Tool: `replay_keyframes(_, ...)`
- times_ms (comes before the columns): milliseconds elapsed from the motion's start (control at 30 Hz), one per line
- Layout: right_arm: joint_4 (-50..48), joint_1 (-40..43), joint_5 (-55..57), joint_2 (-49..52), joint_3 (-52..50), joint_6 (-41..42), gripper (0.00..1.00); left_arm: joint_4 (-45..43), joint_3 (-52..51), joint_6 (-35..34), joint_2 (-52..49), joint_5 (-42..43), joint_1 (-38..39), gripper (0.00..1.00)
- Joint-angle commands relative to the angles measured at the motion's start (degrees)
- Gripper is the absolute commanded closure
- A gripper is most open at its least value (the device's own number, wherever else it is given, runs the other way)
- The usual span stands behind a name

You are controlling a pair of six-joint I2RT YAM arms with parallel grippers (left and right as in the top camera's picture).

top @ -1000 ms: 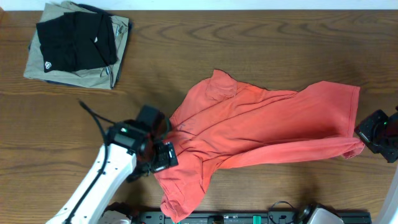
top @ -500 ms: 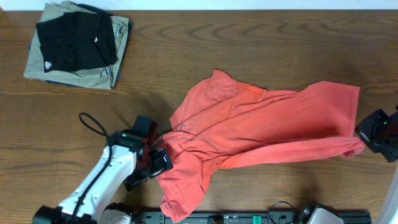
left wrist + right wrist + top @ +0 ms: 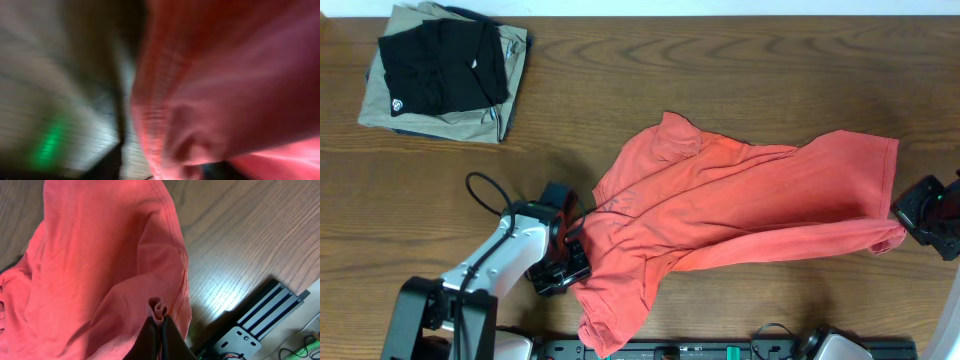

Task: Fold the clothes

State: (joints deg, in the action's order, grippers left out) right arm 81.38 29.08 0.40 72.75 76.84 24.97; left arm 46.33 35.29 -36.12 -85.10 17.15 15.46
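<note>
Overhead view of a wooden desk (image 3: pixel 720 60) with two robot arms. In the far left corner, a folded black garment (image 3: pixel 442 65) lies on top of a folded khaki garment (image 3: pixel 380 108), well apart from the work.

Lower down, left of centre, the left gripper (image 3: pixel 572 270) sits low at the left edge of a red-orange T-shirt (image 3: pixel 740 195), touching or nearly touching the cloth. Its wrist camera is blurred and filled with red fabric close to the lens. This gripper is still half open and is closing on the cloth.

The T-shirt lies rumpled, with its right corner held up off the desk, reaching from the middle of the desk to the right side. One part trails down toward the front edge, and no lettering shows.

At the far right, the right gripper (image 3: pixel 905 226) is closed on the shirt's lower right corner. Its wrist view shows a small pucker of fabric pinched between the dark fingertips (image 3: pixel 150 337).

The shirt looks light, soft and limp. It will likely sag and wrinkle wherever it is unsupported, and drag on the wood rather than slide cleanly. The best holds are probably the seamed edges and corners: hem, shoulder or sleeve. Both ends would need lifting together so the cloth pulls taut before a fold.
</note>
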Motion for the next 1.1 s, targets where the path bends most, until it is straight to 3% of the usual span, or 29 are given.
replay_keyframes(0,-0.24,0.04,0.17,-0.44,0.7,-0.81,0.99,-3.32,-1.49,2.01,-3.1,2.4,0.09,0.94)
replay_keyframes(167,-1.03,0.04,0.15,-0.44,0.81,-0.83,0.99,-1.84,0.13,5.18,-2.45,3.45,0.09,0.94)
replay_keyframes(267,-0.92,0.04,-0.07,-0.44,2.34,-0.96,0.99,3.89,6.23,7.89,-0.15,3.41,0.09,0.94)
replay_keyframes(567,6.8,0.04,-7.74,-0.48,23.02,-7.54,0.99,27.54,45.53,13.27,11.39,-2.8,0.09,0.94)
replay_keyframes(767,15.58,0.04,-7.76,-0.48,38.1,-10.1,0.99,36.63,67.73,13.68,14.95,-3.28,0.09,0.94)
replay_keyframes(933,14.19,0.02,-9.94,-0.7,41.09,-10.45,0.99,35.41,71.28,14.88,15.52,-7.1,0.07,0.94)
replay_keyframes(1067,8.55,-0.35,-13.16,2.75,39.89,-9.44,0.99,31.82,70.01,14.91,9.68,-12.28,-1.09,0.94)
